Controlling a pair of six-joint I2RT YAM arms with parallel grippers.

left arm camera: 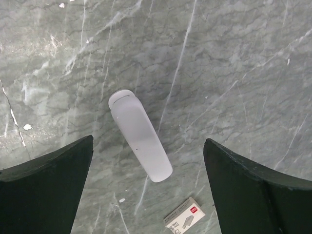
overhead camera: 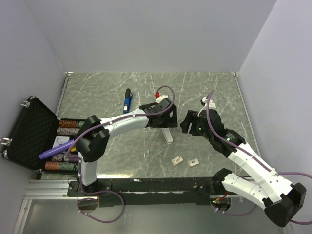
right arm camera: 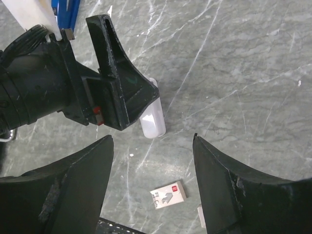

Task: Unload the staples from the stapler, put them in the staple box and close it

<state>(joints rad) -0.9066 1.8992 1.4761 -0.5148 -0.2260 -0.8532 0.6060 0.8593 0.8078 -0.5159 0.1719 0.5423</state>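
Observation:
The blue stapler [overhead camera: 127,101] with its black end lies on the marble table [overhead camera: 214,92], back left of both grippers; a blue sliver of the stapler [right arm camera: 66,12] shows at the top of the right wrist view. No staples can be made out. My left gripper [overhead camera: 163,116] hangs open above a white oblong bar [left arm camera: 140,141] that lies flat on the table, touching neither finger. My right gripper [overhead camera: 186,123] is open too, empty, pointing at the left gripper [right arm camera: 107,92] and the bar's end [right arm camera: 153,121].
Two small staple-box cards [overhead camera: 178,159] [overhead camera: 193,162] lie near the front edge; one card [left arm camera: 184,215] [right arm camera: 168,195] shows in both wrist views. An open black case [overhead camera: 29,134] with rows of chips stands at the left, with a purple object [overhead camera: 56,149] by it.

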